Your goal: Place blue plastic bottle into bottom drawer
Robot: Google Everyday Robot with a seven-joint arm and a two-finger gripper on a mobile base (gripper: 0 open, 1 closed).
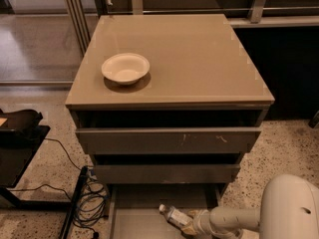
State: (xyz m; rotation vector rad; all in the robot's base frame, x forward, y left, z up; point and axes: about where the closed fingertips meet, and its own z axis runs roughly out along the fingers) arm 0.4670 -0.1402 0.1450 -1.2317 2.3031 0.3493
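The blue plastic bottle point(174, 216), clear with a white cap and a pale label, lies tilted inside the pulled-out bottom drawer point(134, 220), cap pointing up-left. My gripper point(192, 224) reaches in from the lower right on a white arm and sits at the bottle's base end. The bottom drawer is a shallow grey tray at floor level under the taupe-grey cabinet point(169, 63).
A white bowl point(125, 67) stands on the cabinet top at left. The scratched-front top drawer point(169, 140) and middle drawer point(167, 173) stick out slightly. Black cables point(92, 200) and a dark stand point(20, 143) lie on the floor at left. My white arm housing point(291, 208) fills the lower right corner.
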